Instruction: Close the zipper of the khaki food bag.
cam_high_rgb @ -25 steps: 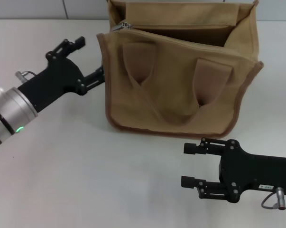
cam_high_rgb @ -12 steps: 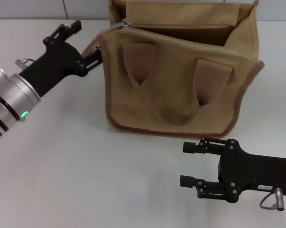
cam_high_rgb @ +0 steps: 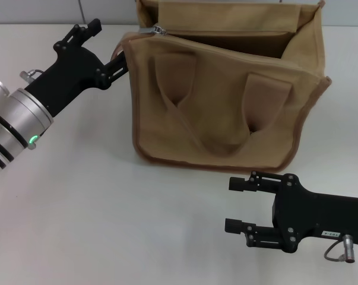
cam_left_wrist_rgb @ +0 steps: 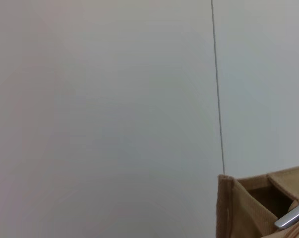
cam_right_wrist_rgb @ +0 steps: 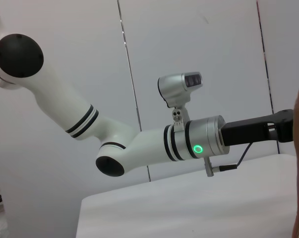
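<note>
Zipper [cam_high_rgb: 157, 29] open, slider at the bag's [cam_high_rgb: 226, 107] far-left top corner with the line running left-right along the top edge, so closing it likely means pulling toward the robot's right. Bag stands upright at the far centre of the tabletop [cam_high_rgb: 107, 208], mouth gaping. Left end effector [cam_high_rgb: 101, 43] sits at that corner with fingers apart, one touching the bag's left edge, probably lining up on the fabric flap at the zipper's left end; right end effector [cam_high_rgb: 235, 205] rests idle near the front, fingers apart.
</note>
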Controlling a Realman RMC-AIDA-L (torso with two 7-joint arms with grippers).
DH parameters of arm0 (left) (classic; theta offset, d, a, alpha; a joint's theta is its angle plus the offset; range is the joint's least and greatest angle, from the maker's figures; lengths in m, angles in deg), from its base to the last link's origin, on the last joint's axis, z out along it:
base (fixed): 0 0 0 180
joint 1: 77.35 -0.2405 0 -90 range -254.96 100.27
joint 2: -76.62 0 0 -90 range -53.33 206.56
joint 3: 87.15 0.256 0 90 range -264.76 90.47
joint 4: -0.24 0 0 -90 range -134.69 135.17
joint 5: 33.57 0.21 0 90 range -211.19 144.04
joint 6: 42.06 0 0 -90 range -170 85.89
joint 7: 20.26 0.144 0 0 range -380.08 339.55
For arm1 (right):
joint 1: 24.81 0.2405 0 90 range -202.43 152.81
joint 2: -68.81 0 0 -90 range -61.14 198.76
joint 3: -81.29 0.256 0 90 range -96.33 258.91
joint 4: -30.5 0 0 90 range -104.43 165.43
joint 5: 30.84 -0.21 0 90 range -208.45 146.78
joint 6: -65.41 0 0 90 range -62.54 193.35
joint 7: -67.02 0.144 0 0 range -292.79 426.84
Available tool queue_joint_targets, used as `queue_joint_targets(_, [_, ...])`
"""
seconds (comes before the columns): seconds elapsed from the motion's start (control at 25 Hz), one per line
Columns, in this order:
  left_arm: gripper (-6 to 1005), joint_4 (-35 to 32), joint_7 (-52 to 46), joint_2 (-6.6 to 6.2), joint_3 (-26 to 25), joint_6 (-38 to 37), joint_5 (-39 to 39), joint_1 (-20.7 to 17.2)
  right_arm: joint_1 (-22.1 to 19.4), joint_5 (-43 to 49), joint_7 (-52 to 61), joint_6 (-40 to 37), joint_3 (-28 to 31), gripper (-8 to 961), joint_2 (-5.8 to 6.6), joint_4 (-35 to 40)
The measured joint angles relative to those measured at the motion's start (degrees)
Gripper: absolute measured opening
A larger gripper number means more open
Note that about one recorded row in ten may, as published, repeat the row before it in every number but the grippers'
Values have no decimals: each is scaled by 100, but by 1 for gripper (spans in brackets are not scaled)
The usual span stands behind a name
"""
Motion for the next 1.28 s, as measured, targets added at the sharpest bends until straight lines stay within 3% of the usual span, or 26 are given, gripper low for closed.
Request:
queue_joint_targets(0.36, [774, 114, 5, 7, -8, -169, -28, 23, -4, -61, -7, 5, 9, 698, 0, -5])
queue_joint_targets(0.64, [726, 238, 46, 8, -17, -825, -214, -69, 3, -95, -8, 5, 9, 698, 0, -5])
queue_joint_targets(0.88, [486, 241, 45, 8, 7, -851, -207, -54, 4, -220, -11, -103, 27, 698, 9, -1])
queue_joint_targets(1.04, [298, 241, 45, 8, 21, -824, -191, -48, -18, -700, 192, -730, 42, 698, 35, 176])
queue_joint_targets(1.08, [251, 241, 35, 8, 23, -839, -191, -58, -30, -1001, 638, -1366, 48, 698, 49, 584])
queue_joint_targets(1.16, [163, 241, 21, 8, 24, -860, -196, -65, -35, -1126, 960, -1580, 48, 698, 50, 831])
queue_joint_targets(1.28, [32, 247, -3, 7, 25, -952, -199, -70, -4, -1564, 2397, -1793, 52, 698, 53, 1809])
